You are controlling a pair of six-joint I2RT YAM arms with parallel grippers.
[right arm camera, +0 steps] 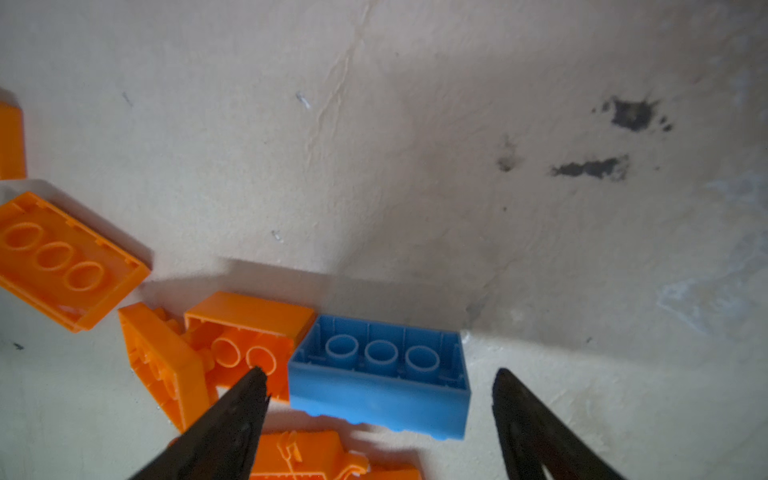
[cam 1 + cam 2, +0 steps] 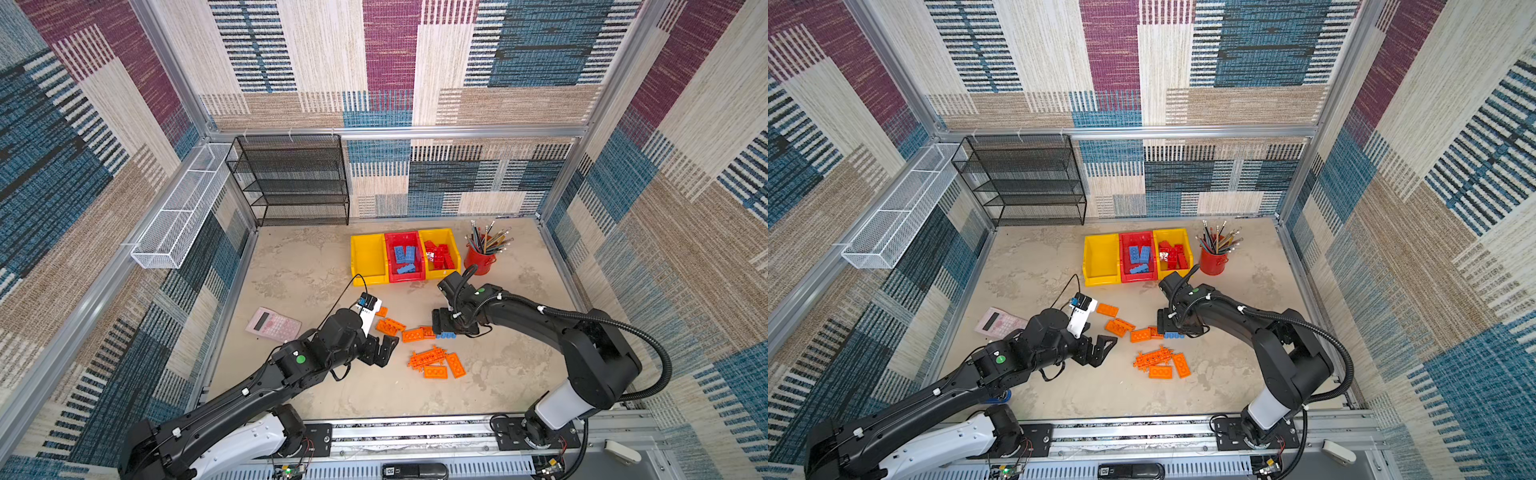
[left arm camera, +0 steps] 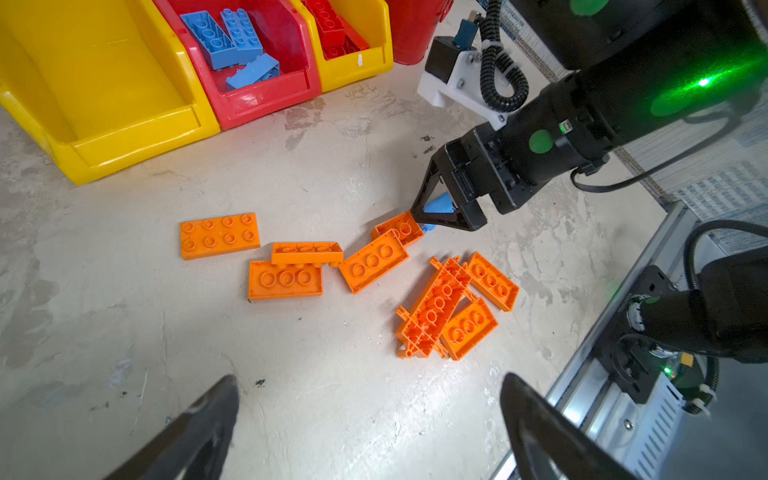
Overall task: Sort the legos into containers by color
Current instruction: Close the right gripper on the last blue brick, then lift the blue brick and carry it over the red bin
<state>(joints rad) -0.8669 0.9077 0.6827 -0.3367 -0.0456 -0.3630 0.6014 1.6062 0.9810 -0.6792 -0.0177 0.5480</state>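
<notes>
The light blue plastic brick, hollow side facing the back, lies on the pale worktop, one end touching an orange brick. The right tool brackets it end to end, jaws apart, not yet gripping; the left tool, also spread, is farther off.

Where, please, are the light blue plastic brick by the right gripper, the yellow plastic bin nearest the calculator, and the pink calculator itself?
light blue plastic brick (image 1: pixel 376 401): right wrist view, side wall.
yellow plastic bin (image 2: pixel 368 255): in a top view, bare floor.
pink calculator (image 2: pixel 279 328): in a top view, keypad.
</notes>
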